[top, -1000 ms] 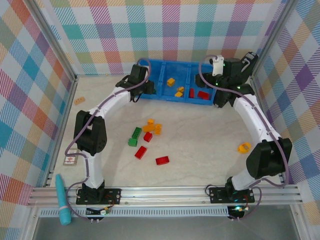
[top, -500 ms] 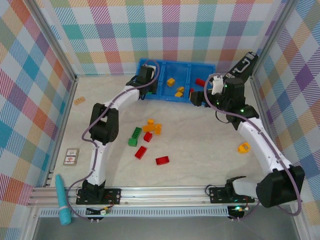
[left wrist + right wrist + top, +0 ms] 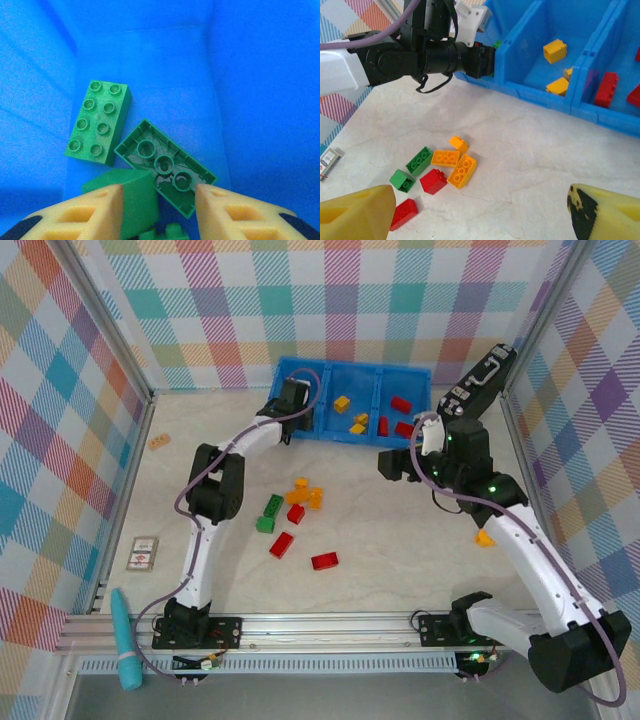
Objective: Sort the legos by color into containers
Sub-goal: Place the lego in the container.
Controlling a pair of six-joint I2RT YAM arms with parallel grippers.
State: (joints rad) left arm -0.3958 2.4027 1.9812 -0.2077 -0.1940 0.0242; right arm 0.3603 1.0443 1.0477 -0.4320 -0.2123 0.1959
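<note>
My left gripper (image 3: 292, 400) reaches down into the left compartment of the blue tray (image 3: 352, 367). In the left wrist view its jaws (image 3: 159, 192) stand apart. One green lego (image 3: 135, 200) leans on the left finger and is clear of the right one. Three more green legos (image 3: 97, 122) (image 3: 167, 165) lie on the compartment floor. Yellow-orange legos (image 3: 342, 403) sit in the middle compartment and red ones (image 3: 401, 404) in the right. My right gripper (image 3: 395, 465) hangs open and empty over the table (image 3: 480, 215). Below it lie loose legos: yellow-orange (image 3: 462, 171), green (image 3: 419, 160) and red (image 3: 433, 181).
A lone yellow-orange brick (image 3: 485, 537) lies by the right arm, and an orange piece (image 3: 159, 442) near the left wall. A card (image 3: 142, 553) sits at the front left. A teal tool (image 3: 124, 640) rests on the frame rail. Plaid walls close in three sides.
The left jaws have parted inside the left compartment, with the green lego now free of the right finger. The right arm drew back from the tray toward the table's middle, jaws wide.
</note>
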